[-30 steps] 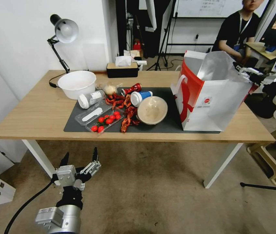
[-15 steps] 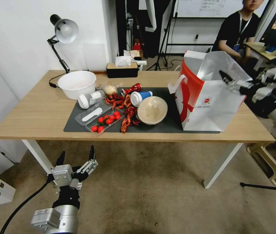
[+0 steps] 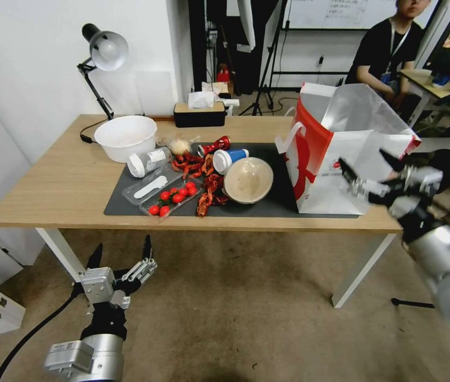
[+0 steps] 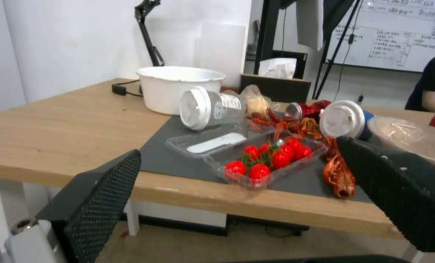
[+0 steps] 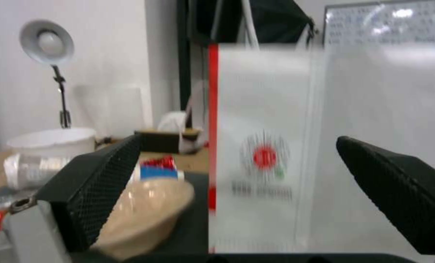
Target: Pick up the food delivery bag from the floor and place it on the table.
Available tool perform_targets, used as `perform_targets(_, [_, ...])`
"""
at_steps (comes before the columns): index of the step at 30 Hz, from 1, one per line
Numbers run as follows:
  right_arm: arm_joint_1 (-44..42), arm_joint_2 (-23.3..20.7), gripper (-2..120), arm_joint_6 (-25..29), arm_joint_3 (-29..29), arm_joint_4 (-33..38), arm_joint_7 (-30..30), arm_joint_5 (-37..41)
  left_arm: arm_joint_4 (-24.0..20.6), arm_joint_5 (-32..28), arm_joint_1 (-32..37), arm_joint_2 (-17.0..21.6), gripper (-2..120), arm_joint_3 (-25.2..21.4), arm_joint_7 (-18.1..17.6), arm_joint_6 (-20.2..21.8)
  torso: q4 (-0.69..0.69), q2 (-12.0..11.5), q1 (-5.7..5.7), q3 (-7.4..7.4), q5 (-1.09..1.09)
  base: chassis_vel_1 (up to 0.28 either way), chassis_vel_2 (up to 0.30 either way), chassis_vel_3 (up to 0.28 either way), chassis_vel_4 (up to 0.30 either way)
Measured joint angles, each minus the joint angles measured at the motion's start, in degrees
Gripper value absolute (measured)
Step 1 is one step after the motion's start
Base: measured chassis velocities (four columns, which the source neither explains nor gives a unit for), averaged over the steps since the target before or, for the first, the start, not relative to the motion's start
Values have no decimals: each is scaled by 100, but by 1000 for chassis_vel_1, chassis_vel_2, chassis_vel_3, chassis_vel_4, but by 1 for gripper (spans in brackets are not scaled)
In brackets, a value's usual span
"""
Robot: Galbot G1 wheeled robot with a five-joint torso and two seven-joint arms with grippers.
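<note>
Food delivery bag (image 3: 341, 154) stands upright on the light-wood table (image 3: 65, 180), at the right end of the dark grey mat (image 3: 267, 204). Right pincer (image 3: 370, 172) spread apart, just in front of bag, holding nothing. Left pincer (image 3: 121, 257) apart, at about tabletop height before the table.

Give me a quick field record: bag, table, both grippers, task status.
bag: upright on the table's right part, partly on the mat, mouth open
table: also holds a bowl, cups, tomatoes, crayfish
right gripper: open, in front of the bag, not touching it
left gripper: open, at about tabletop height before the table
task status: bag is on the table
</note>
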Motion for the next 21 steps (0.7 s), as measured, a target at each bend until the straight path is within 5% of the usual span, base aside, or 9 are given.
perform_targets(11, [-829, 1237, 100, 619, -289, -318, -28, -848, 462, 42, -203, -39, 100, -14, 203, -43, 1, 0, 0, 1, 0, 0, 0, 0, 0])
perform_targets(21, [-821, 1658, 100, 773, -500, -655, 74, -1225, 655, 84, -289, 81, 100, -161, 222, -18, 1, 0, 0, 1, 0, 0, 0, 0, 0])
